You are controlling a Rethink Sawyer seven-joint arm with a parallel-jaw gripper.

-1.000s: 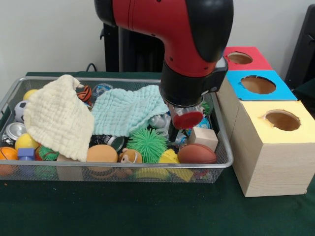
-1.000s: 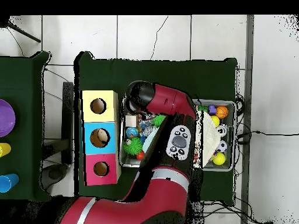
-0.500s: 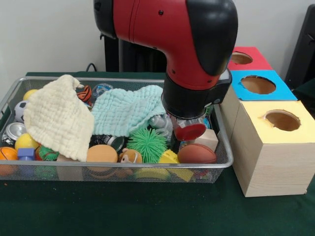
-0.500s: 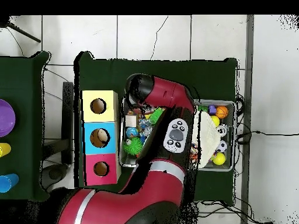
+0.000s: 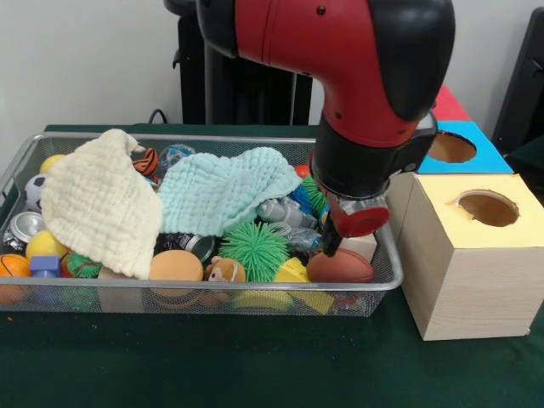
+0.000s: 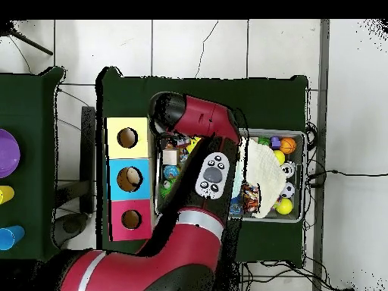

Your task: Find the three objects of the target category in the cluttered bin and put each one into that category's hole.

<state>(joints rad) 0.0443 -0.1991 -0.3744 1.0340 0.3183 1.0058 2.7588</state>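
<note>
The wire mesh bin (image 5: 212, 293) is full of small toys. A large crinkled cream-yellow cloth (image 5: 93, 202) lies draped over the clutter at its left end; it also shows in the overhead view (image 6: 262, 170). A pale mint cloth (image 5: 219, 190) lies in the middle. No small speckled fabric piece can be made out. My gripper (image 5: 333, 246) hangs low over the bin's right end, just above a brown football (image 5: 340, 267) and a wooden block (image 5: 364, 246). The arm's head hides it in the overhead view. I see nothing held.
Three wooden boxes with round holes stand right of the bin: yellow-topped (image 5: 480, 208), blue (image 5: 459, 149), red behind. They also show in the overhead view (image 6: 127, 138). A green spiky ball (image 5: 253, 246), orange ball (image 5: 176, 265), can (image 5: 24, 225) and several small balls fill the bin.
The arm has swung right in the front view, toward the boxes, and now hides most of the red box. The mint cloth's right edge and the toys beside it are uncovered.
</note>
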